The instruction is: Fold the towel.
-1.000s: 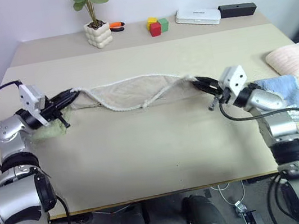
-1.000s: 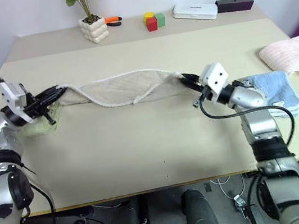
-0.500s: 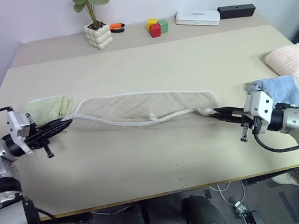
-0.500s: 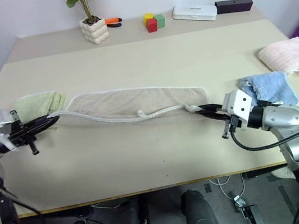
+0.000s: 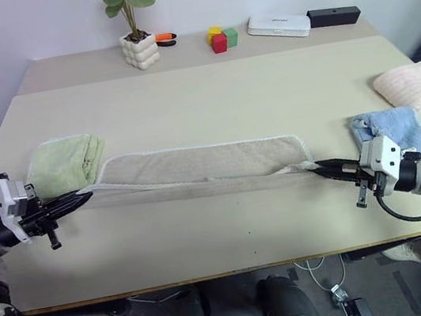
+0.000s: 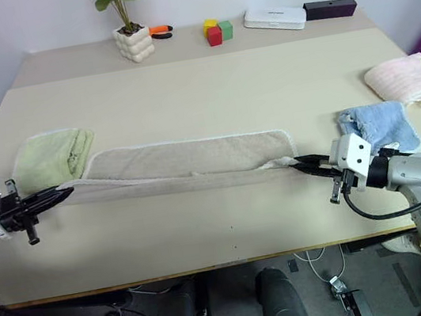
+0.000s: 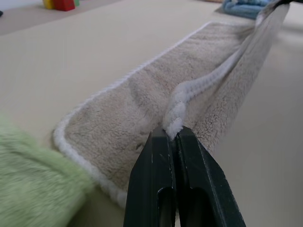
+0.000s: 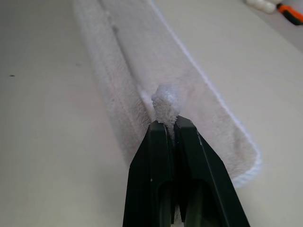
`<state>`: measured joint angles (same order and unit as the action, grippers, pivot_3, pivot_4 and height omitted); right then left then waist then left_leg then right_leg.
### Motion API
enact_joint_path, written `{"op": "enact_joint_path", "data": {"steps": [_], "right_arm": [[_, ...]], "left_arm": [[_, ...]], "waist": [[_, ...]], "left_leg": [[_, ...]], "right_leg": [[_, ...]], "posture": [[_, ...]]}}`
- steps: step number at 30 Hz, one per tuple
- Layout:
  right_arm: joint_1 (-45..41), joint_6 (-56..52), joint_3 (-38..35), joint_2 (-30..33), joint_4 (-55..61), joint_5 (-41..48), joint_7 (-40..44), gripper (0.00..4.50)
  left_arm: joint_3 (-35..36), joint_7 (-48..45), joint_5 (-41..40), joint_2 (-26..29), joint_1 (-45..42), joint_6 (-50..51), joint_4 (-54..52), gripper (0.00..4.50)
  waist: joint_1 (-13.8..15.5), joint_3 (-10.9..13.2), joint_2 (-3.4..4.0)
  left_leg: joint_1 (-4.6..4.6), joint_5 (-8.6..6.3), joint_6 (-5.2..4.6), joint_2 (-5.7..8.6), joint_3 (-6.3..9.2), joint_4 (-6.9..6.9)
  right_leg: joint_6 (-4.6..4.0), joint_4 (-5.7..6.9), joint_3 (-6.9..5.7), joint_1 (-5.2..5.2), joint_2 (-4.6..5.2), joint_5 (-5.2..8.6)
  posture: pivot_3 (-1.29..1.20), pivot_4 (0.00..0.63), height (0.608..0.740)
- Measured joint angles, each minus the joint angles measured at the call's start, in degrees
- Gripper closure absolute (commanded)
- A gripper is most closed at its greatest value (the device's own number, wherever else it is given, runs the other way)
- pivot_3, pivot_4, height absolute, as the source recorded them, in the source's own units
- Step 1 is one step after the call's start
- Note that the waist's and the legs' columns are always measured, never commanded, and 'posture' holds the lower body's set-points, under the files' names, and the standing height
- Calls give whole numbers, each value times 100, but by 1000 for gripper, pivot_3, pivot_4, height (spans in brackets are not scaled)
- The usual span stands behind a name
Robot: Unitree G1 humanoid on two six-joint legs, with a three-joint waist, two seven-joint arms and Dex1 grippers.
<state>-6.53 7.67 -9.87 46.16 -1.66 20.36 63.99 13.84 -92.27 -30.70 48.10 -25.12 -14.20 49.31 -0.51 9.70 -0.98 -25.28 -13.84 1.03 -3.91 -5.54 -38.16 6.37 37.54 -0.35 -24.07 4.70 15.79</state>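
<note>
Stretching the beige-tan terry towel (image 5: 204,167) taut across the frame's middle, left gripper (image 5: 81,199) and right gripper (image 5: 324,166) each pinch 1 near corner. Folding looks, probably, half done; next, lay that edge down evenly.

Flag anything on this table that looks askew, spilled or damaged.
Nothing stands out. The towel is stretched between the left gripper and right gripper, both shut on its corners; its far edge lies flat on the table.
</note>
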Motion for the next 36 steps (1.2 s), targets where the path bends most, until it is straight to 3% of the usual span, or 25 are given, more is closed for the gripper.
{"op": "enact_joint_path", "data": {"steps": [5, 17, 22, 36], "right_arm": [[-478, 33, 2, -17, -314, -5, -110, 4450], [-1521, 714, 229, -598, -1490, -660, -748, 4450], [-1836, 839, 344, -716, -1893, -891, -894, 4450], [-1946, 921, 656, -924, -2239, -1234, -1202, 4450]], "left_arm": [[95, 47, 13, -182, -402, 234, 14, 4500], [229, 1148, 574, -899, -1355, -488, 972, 4500], [237, 1451, 818, -913, -1578, -769, 1375, 4500], [144, 1888, 1395, -1062, -1608, -967, 1736, 4500]], "waist": [[5, -1, -2], [-8, -1, -2], [-11, -1, -2], [-7, -1, -2]], "left_leg": [[-1, 0, 0, 0, 1, -2], [-1, 1, 1, 1, -1, -5], [-1, 1, 2, 1, -1, -6], [-1, 1, 1, 2, -3, -5]], "right_leg": [[0, 1, 0, 0, 0, 0], [1, 2, 0, 1, -1, -1], [1, 2, 0, 1, -1, -1], [1, 2, 0, 1, -1, -1]], "posture": [[0, 150, 735], [0, 150, 735], [0, 150, 735], [0, 150, 735]]}}
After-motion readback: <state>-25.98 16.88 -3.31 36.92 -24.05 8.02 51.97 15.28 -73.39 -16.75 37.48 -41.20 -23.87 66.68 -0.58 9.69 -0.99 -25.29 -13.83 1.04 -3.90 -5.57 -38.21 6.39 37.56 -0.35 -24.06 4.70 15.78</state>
